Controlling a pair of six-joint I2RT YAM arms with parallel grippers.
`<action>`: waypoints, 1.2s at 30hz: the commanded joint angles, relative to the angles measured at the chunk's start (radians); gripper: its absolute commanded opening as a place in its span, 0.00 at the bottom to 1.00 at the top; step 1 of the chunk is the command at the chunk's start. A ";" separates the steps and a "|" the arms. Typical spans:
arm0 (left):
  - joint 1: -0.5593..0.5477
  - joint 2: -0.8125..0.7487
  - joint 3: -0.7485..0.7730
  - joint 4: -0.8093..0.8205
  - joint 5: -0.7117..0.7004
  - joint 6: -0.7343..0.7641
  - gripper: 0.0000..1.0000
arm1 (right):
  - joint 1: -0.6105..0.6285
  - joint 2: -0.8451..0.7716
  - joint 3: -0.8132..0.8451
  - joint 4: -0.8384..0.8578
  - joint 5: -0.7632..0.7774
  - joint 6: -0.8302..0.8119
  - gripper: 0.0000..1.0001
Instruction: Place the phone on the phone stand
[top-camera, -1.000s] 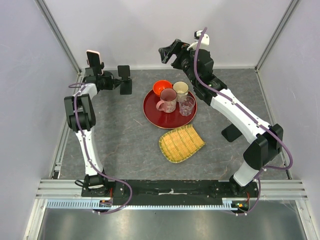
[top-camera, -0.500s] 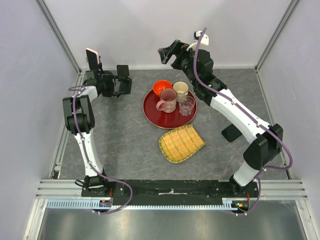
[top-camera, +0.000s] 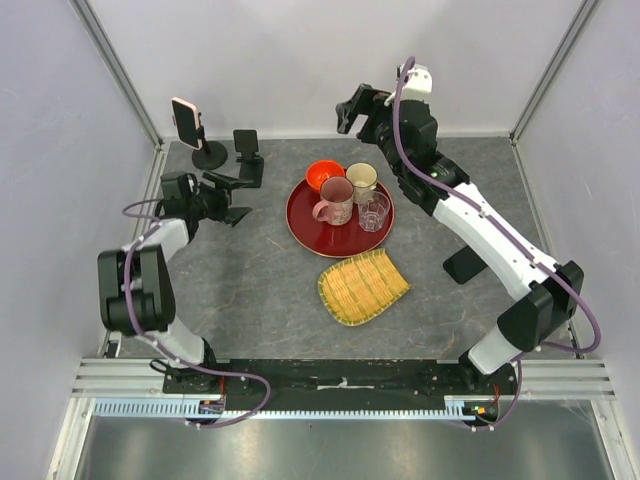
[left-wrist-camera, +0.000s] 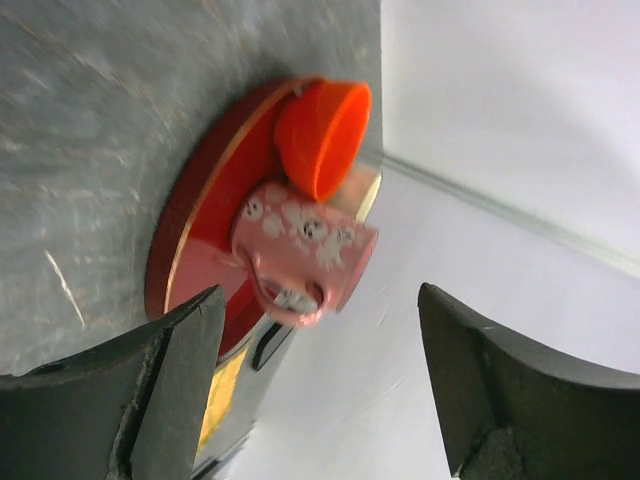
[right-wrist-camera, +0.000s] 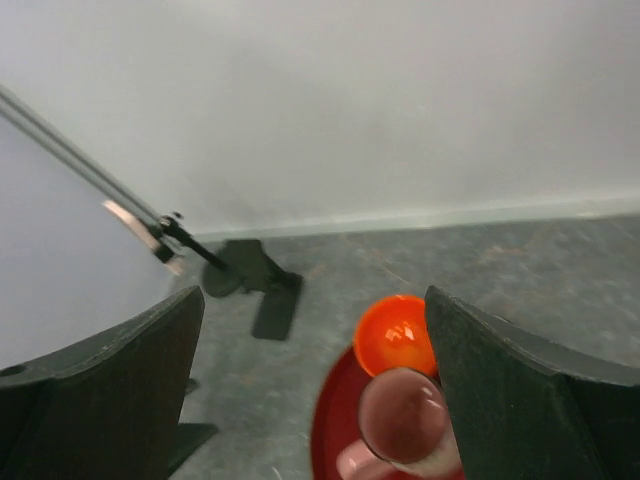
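Here: slim phone (top-camera: 184, 117) upright on round-based stand (top-camera: 209, 155).

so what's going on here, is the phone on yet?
The phone sits upright on the phone stand in the back-left corner. The left claw is open and empty, on the near side of the stand and not touching it. The right claw is open too, raised near the back wall behind the red tray of cups. Placement looks done.
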 joint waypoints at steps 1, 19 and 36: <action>-0.082 -0.223 -0.056 0.010 -0.016 0.273 0.83 | -0.025 -0.107 -0.065 -0.226 0.198 -0.059 0.98; -0.406 -0.529 -0.016 -0.035 0.082 0.602 0.84 | -0.773 -0.276 -0.585 -0.641 -0.177 0.146 0.98; -0.405 -0.481 -0.119 0.209 0.191 0.417 0.83 | -0.796 0.022 -0.628 -0.557 -0.165 0.129 0.98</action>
